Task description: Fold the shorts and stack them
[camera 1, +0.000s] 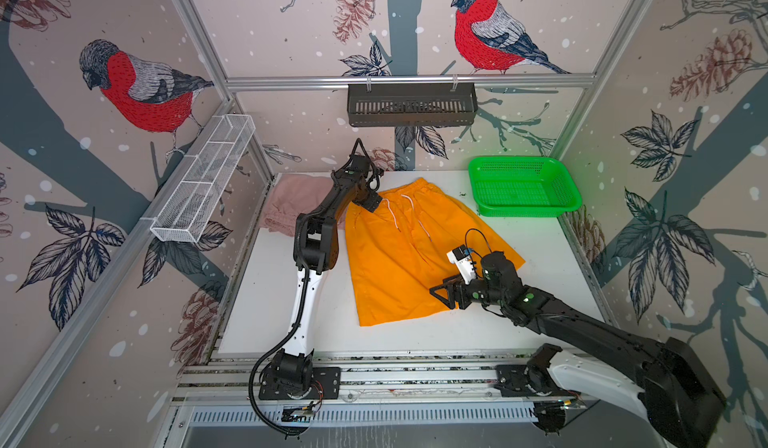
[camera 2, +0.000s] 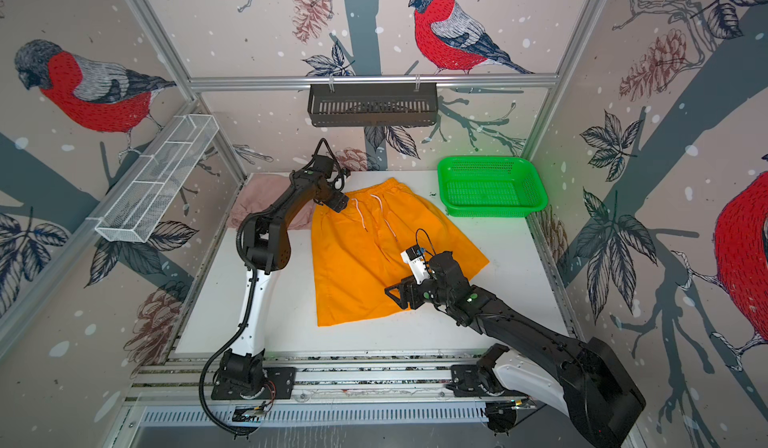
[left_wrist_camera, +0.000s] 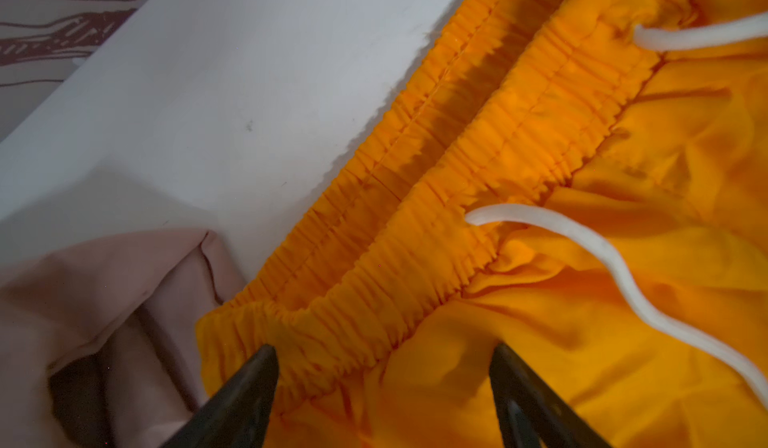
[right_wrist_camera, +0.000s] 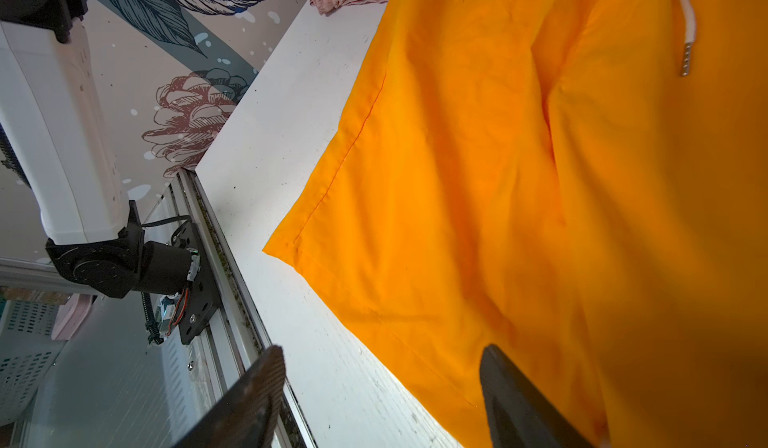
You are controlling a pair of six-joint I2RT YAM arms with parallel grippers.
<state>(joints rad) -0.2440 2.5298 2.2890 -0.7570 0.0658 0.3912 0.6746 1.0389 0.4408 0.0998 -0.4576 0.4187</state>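
Bullfinch-print walls close in a white bench (camera 1: 270, 300), seen in both top views. At its centre the orange shorts (camera 1: 399, 258) lie spread flat, waistband (camera 1: 399, 190) toward 12 o'clock and hems toward 6 o'clock, with white drawcords (camera 1: 392, 215) trailing down the front. Bunched in the 10 o'clock corner are the pink shorts (camera 1: 286, 204), partly behind the left arm (camera 1: 307, 258). A green basket (camera 1: 523, 212) stands at 2 o'clock, apart from both pairs. The left jaws sit at the 11 o'clock corner of the waistband. The right arm (camera 1: 582, 325) holds the right jaws over the hem at 5 o'clock of the orange shorts (camera 2: 361, 258).

From the left wrist camera, the left jaws stand wide. Their dark fingertips (left_wrist_camera: 245, 400) straddle the corner of the gathered waistband (left_wrist_camera: 415, 267) without clamping it; whether the tips press the cloth cannot be told. The pink shorts (left_wrist_camera: 104, 300) lie just beside that corner, and bare bench (left_wrist_camera: 208, 113) runs along the waistband's far side.

From the right wrist camera, the right jaws also stand wide and unclamped. One of the fingertips (right_wrist_camera: 519, 404) is over the orange shorts (right_wrist_camera: 498, 175) near the hem. The other is out past the hem, over the bench (right_wrist_camera: 299, 134) edge.
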